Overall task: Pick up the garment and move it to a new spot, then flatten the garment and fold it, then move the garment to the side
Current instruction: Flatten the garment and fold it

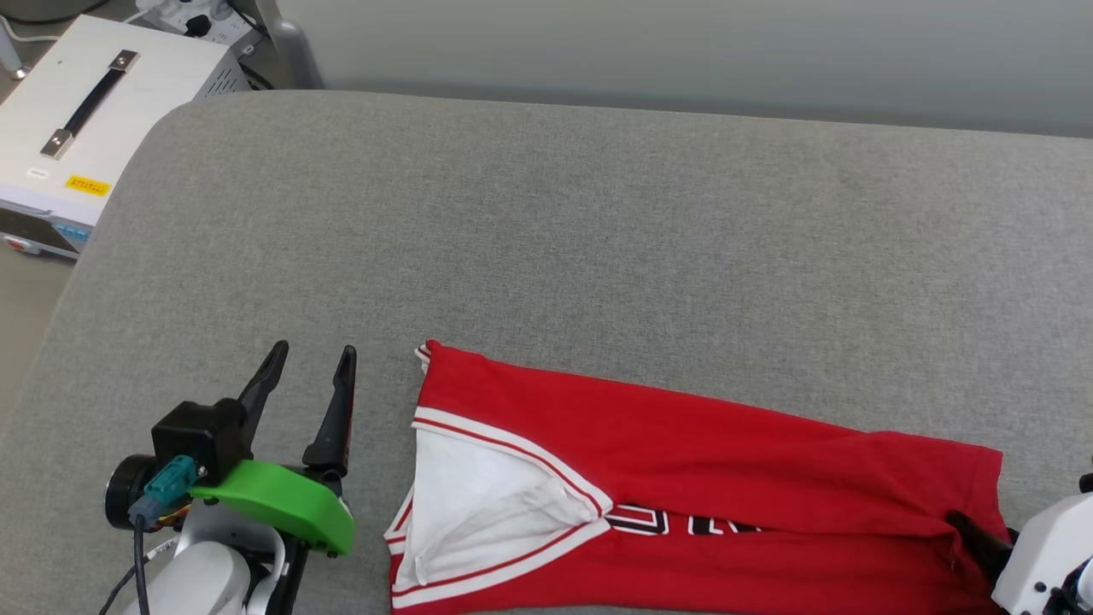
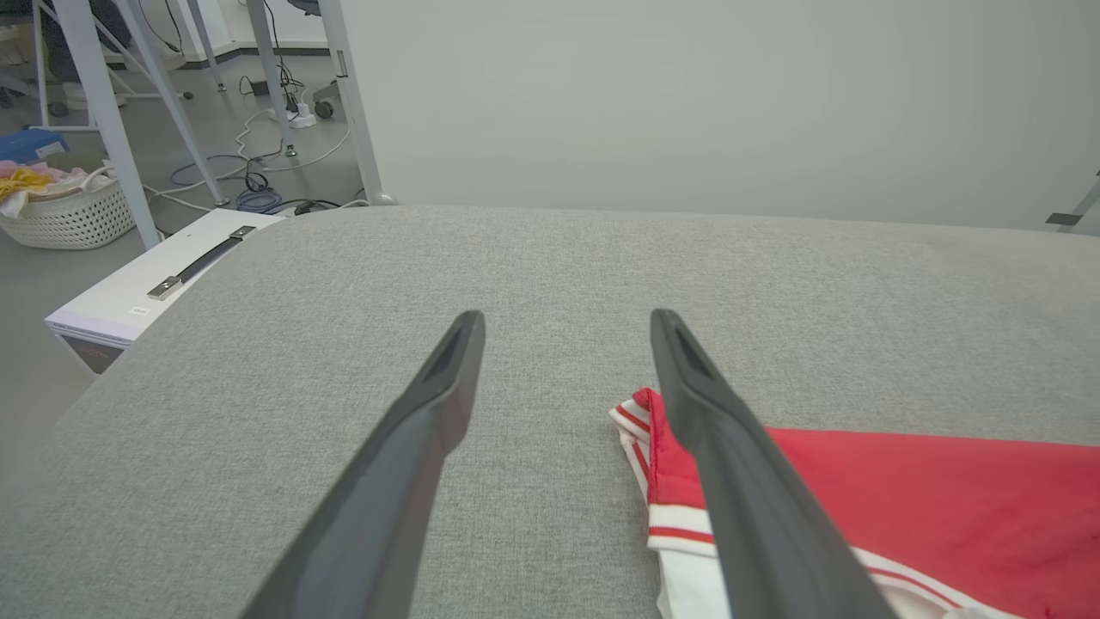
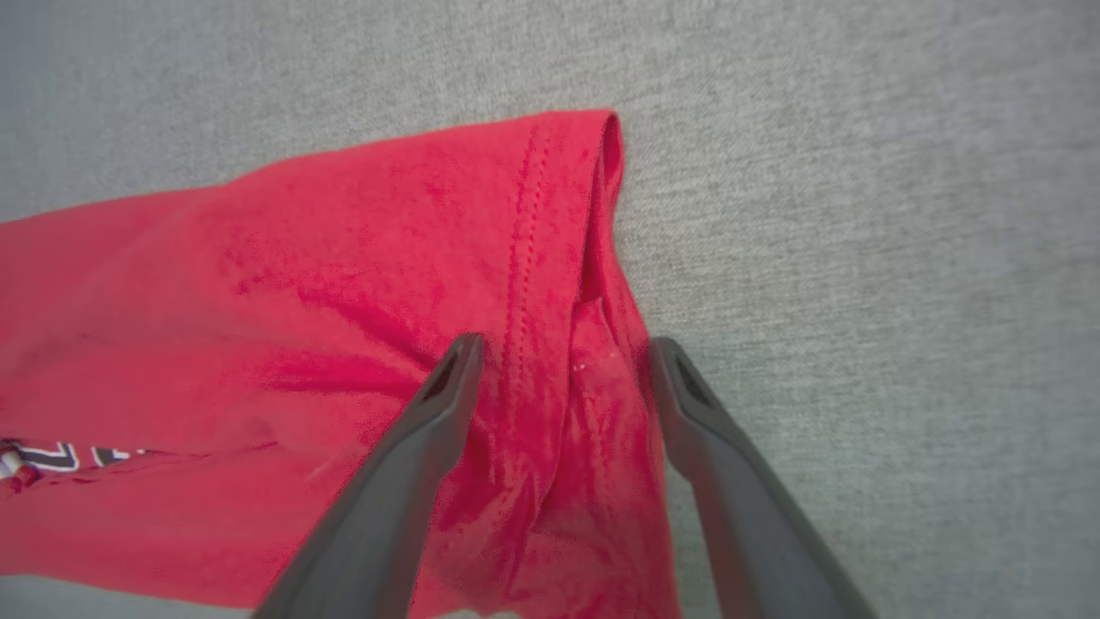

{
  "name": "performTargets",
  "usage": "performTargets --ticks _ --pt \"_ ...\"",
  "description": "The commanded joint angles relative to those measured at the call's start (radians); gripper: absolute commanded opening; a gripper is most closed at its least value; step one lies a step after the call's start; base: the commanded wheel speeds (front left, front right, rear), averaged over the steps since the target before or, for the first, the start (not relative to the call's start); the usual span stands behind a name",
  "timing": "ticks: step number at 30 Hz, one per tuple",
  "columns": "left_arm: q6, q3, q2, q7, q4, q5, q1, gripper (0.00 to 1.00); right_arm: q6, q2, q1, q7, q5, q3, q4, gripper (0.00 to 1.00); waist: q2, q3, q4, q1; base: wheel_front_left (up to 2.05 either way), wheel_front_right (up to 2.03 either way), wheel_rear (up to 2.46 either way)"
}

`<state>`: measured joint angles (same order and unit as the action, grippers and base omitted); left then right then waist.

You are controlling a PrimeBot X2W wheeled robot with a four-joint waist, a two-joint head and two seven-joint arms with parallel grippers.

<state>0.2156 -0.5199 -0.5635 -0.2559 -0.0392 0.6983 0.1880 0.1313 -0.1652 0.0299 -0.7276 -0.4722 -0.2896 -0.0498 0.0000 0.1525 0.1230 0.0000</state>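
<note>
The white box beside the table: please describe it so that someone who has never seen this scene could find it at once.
Start at the grey padded table and go to its far left corner. Beside it stands the white box. Unlike the power strip behind it, it has a black strap handle on top and a yellow label.

garment [image 1: 726,453] on padded surface [image 1: 598,213], left gripper [image 1: 314,348] beside its left end
</note>
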Motion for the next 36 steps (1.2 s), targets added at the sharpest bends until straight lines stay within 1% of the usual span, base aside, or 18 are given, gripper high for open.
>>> performTargets --ticks 1,7,12,13,14,15,16,20,28,36 --pt "-0.015 0.024 0.015 -0.006 -0.006 -0.025 -0.019 1.0 -0.001 0.011 -0.02 -0.005 0.01 -0.011 -0.015 1.0 0.0 0.007 0.005 0.0 0.0 0.0 0.0" --pt "-0.071 0.089 0.056 -0.006 -0.033 -0.075 -0.044 1.0 -0.001 0.037 -0.031 0.0 0.041 -0.021 -0.085 1.0 0.0 0.017 0.011 0.0 0.0 0.0 0.0" --pt "-0.101 0.122 0.082 -0.006 -0.055 -0.103 -0.051 1.0 -0.001 0.049 -0.031 -0.006 0.032 0.022 -0.128 1.0 0.0 0.024 0.01 0.0 0.0 0.0 0.0" --pt "-0.107 0.128 0.087 -0.006 -0.059 -0.108 -0.052 1.0 -0.001 0.052 -0.03 -0.011 0.025 0.034 -0.134 0.84 0.0 0.024 0.009 0.0 0.0 0.0 0.0" --pt "-0.112 0.132 0.091 -0.006 -0.064 -0.113 -0.053 1.0 -0.001 0.055 -0.029 -0.014 0.02 0.043 -0.137 0.42 0.0 0.023 0.008 0.0 0.0 0.0 0.0" --pt "-0.117 0.137 0.095 -0.006 -0.069 -0.117 -0.054 1.0 -0.001 0.057 -0.028 -0.015 0.015 0.051 -0.139 0.09 0.0 0.022 0.007 0.0 0.0 0.0 0.0" --pt "-0.121 0.14 0.099 -0.006 -0.073 -0.12 -0.054 1.0 -0.001 0.057 -0.028 -0.014 0.012 0.056 -0.14 0.0 0.0 0.02 0.007 0.0 0.0 0.0 0.0" --pt "-0.138 0.155 0.113 -0.006 -0.092 -0.132 -0.057 1.0 -0.001 0.047 -0.025 0.001 0.013 0.065 -0.137 0.0 0.0 0.007 0.004 0.0 0.0 0.0 0.0" --pt "-0.16 0.182 0.135 -0.006 -0.117 -0.146 -0.072 1.0 -0.001 -0.019 -0.034 0.068 0.025 0.036 -0.112 0.0 0.0 -0.018 -0.004 0.0 0.0 0.0 0.0" --pt "-0.174 0.195 0.156 -0.006 -0.131 -0.158 -0.078 1.0 -0.001 -0.119 -0.05 0.108 0.04 -0.035 -0.132 0.0 0.0 -0.029 -0.011 0.0 0.0 0.0 0.0"
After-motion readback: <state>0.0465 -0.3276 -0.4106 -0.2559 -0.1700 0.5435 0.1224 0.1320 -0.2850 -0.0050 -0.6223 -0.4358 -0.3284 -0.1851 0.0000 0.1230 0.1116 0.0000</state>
